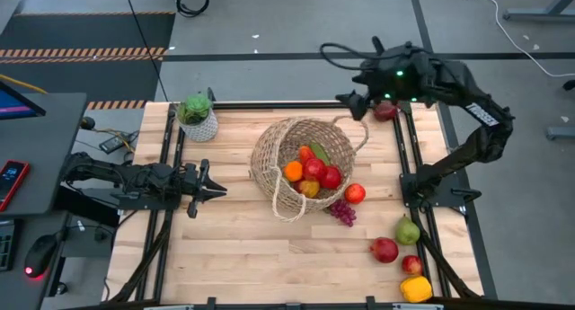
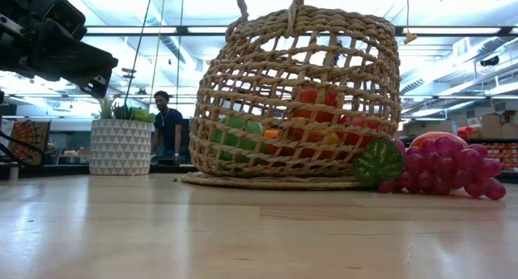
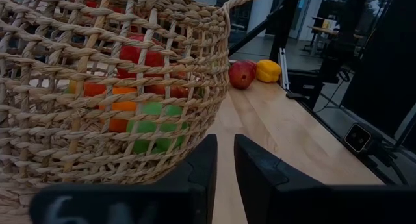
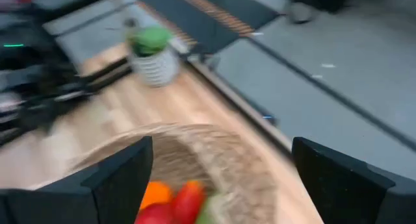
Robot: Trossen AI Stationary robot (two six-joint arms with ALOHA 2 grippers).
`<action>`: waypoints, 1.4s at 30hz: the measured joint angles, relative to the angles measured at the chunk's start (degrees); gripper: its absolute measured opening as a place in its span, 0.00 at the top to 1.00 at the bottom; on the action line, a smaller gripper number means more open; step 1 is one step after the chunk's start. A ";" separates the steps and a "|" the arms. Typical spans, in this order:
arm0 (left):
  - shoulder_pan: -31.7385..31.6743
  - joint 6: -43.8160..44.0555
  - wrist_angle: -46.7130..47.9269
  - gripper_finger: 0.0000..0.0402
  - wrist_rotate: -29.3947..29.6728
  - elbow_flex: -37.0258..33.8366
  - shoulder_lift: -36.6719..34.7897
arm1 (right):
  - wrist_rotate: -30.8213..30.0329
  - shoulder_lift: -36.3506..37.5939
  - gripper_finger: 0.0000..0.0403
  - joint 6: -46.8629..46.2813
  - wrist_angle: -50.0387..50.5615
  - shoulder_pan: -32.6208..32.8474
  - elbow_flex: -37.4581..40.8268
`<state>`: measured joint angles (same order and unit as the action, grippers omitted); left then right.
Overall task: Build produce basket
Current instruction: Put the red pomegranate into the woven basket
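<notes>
The woven basket (image 1: 301, 162) sits mid-table on its flat bottom (image 2: 275, 180). It holds produce: an orange (image 1: 293, 171) and red apples (image 1: 314, 169). Purple grapes (image 1: 342, 211) and a red apple (image 1: 355, 193) lie beside it. My left gripper (image 1: 211, 190) hovers level and slightly open to the basket's left, pointing at its wall (image 3: 117, 87). My right gripper (image 1: 355, 103) is raised over the far edge, open, with nothing between its fingers (image 4: 221, 178). It looks down on the basket (image 4: 195, 159).
A pear (image 1: 407, 230), a red apple (image 1: 384, 250), a small red fruit (image 1: 411, 264) and a yellow pepper (image 1: 416, 288) lie near the right front corner. Another red apple (image 1: 385, 111) lies at the far right. A potted plant (image 1: 197, 115) stands far left. A person (image 2: 167, 129) stands beyond the table.
</notes>
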<state>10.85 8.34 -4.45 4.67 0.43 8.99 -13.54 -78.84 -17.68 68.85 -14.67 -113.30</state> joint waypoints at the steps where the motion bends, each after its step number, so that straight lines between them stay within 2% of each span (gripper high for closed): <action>1: -0.02 0.00 0.00 0.85 0.00 0.00 0.00 | 2.23 0.72 0.09 0.57 0.17 0.29 0.00; 3: -0.01 0.00 0.00 0.85 0.00 0.00 0.00 | 4.58 1.75 0.10 1.35 0.39 2.16 0.00; 5: 0.00 0.00 0.00 0.84 0.00 0.00 0.00 | 4.48 2.51 0.11 1.92 0.41 5.25 0.00; 11: -0.01 0.00 0.00 0.85 0.00 0.00 0.00 | -0.45 3.60 0.13 -0.68 2.14 17.07 0.75; 16: -0.02 0.00 0.00 0.86 0.00 0.00 0.00 | -1.53 3.03 0.14 -7.92 6.31 26.43 5.12; 22: 0.01 0.00 0.00 0.84 0.00 0.00 0.00 | 2.52 3.34 0.14 -21.03 8.75 35.11 13.00; 31: -0.01 0.00 0.00 0.86 0.00 0.00 -0.02 | 3.68 5.64 0.14 -35.92 9.06 42.87 28.15; 37: 0.00 0.00 0.00 0.85 0.00 0.00 -0.01 | 11.42 6.13 0.14 -39.83 4.00 48.95 37.59; 42: 0.01 0.00 -0.02 0.84 0.00 0.00 0.00 | 13.63 5.75 0.14 -39.39 -1.57 54.02 44.20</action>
<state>10.85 8.34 -4.47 4.67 0.43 8.99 0.08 -73.09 -57.07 67.27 39.35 -69.09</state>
